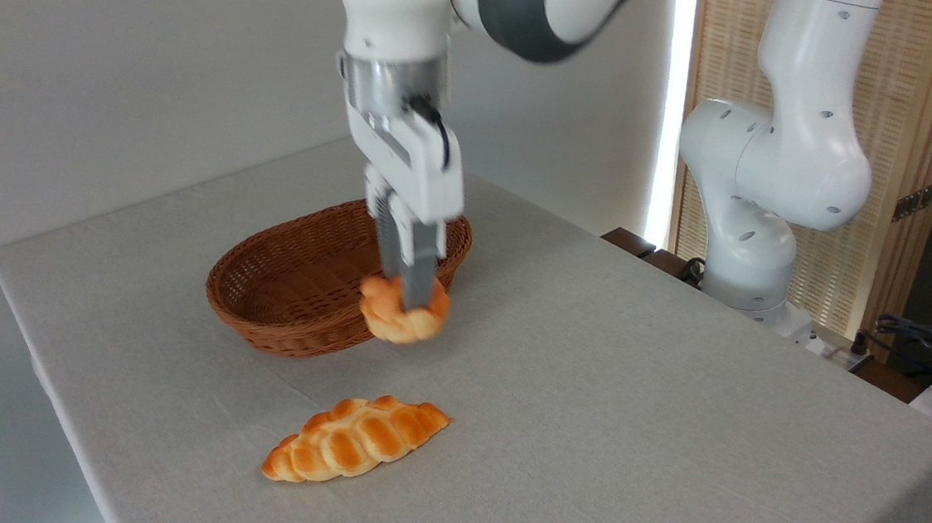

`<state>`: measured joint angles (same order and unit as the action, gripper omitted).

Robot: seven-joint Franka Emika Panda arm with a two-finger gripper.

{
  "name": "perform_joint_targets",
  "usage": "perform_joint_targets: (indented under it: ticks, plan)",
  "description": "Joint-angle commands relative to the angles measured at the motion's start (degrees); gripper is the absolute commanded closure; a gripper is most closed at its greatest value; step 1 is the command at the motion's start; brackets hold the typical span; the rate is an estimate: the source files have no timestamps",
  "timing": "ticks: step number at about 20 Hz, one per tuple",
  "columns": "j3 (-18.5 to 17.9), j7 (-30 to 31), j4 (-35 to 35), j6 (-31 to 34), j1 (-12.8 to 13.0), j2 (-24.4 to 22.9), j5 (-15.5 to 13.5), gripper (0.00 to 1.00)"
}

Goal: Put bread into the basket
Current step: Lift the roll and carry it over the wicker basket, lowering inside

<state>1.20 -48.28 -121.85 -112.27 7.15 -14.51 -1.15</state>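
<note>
The bread (400,314), a small round knotted bun with a golden-orange top, hangs in the air just in front of the basket's near right rim. My gripper (411,300) points down and is shut on it, fingers pressed into its top. The basket (281,280), an oval brown wicker one, sits on the table behind and to the left of the bun, with nothing inside it. The bun's middle is hidden by the fingers.
A long braided golden loaf (355,450) lies on the grey tablecloth in front of the basket. The arm's white base (755,234) stands at the table's back right, with cables beside it. The table's left edge (49,378) runs close to the basket.
</note>
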Motion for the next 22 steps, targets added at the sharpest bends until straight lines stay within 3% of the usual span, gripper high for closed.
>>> perform_joint_targets:
  ticks: [1, 5, 7, 9, 10, 11, 13, 15, 22]
  plan:
    - [4.6, 9.3, 8.9, 2.1, 0.4, 4.6, -0.3, 0.58]
    - [11.5, 20.7, 13.9, 1.2, 1.0, 13.0, 0.2, 0.55]
    - [14.0, 22.4, 15.2, 0.9, 1.5, 17.1, 0.4, 0.54]
    - [15.3, 23.7, 15.3, -0.9, 2.2, 19.4, 2.4, 0.47]
    - [15.6, 25.3, 15.2, -2.6, 2.3, 19.5, 2.8, 0.40]
    - [15.6, 26.5, 15.2, -3.9, 2.3, 19.6, 2.8, 0.26]
    - [15.6, 26.7, 15.2, -4.8, 2.2, 20.0, 2.8, 0.16]
    - [15.6, 26.9, 15.2, -5.0, 2.3, 20.0, 2.7, 0.00]
    - [15.7, 26.7, 15.1, -5.2, 2.2, 20.1, 2.8, 0.00]
